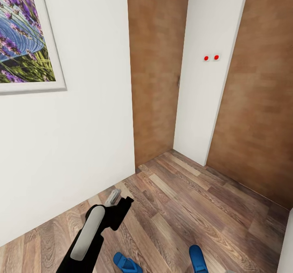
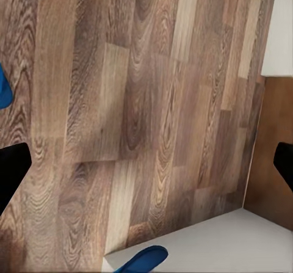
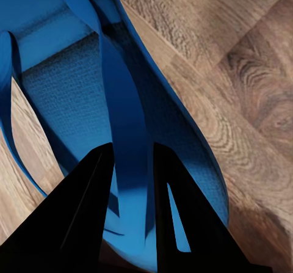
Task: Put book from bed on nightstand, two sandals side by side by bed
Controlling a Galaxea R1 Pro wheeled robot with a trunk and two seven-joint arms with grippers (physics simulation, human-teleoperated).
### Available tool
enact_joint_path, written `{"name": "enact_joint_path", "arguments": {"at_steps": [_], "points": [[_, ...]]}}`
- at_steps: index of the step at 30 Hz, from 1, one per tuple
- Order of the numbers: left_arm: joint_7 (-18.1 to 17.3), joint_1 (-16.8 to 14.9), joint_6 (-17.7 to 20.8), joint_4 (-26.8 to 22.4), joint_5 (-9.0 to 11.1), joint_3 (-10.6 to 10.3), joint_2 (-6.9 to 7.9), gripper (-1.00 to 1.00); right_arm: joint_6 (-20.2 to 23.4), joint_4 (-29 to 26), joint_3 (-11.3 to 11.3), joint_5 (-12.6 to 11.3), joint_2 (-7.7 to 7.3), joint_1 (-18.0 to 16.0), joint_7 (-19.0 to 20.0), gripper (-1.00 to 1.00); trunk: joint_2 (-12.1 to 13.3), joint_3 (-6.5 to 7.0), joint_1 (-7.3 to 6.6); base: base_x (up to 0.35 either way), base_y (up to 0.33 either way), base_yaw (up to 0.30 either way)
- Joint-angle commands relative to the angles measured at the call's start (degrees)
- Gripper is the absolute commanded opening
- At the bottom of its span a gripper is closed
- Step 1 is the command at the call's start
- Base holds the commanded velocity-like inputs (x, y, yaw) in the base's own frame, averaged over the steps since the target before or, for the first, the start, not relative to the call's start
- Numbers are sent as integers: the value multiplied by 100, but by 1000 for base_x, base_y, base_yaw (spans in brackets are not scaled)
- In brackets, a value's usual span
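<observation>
While the right gripper (image 3: 131,163) pinches a sandal (image 3: 122,114) strap | left gripper (image 2: 146,163) spread, empty | second sandal (image 1: 126,263) near-left on floor (image 1: 183,208), apart | pairing, book pending

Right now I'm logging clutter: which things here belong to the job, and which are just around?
Job:
- sandal pinched at its strap by the right gripper
- second sandal on the wood floor
- left gripper, open

Just around:
- lavender picture
- wooden doors
- red wall switches
</observation>
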Motion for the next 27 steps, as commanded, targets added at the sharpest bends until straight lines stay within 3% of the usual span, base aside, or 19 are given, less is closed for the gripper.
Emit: {"name": "enact_joint_path", "arguments": {"at_steps": [1,5,27], "points": [[38,-5,21,-5,23,-16,2,100,1,19,48,-66,3,-8,50,-100,-3,-6,-1,0,0,0],[29,-5,20,3,22,-45,6,100,1,19,48,-66,5,-8,50,-100,-3,-6,-1,0,0,0],[-8,-5,64,20,22,-56,37,100,1,19,48,-66,0,-8,51,-100,-885,-401,483,0,0,0]]}}
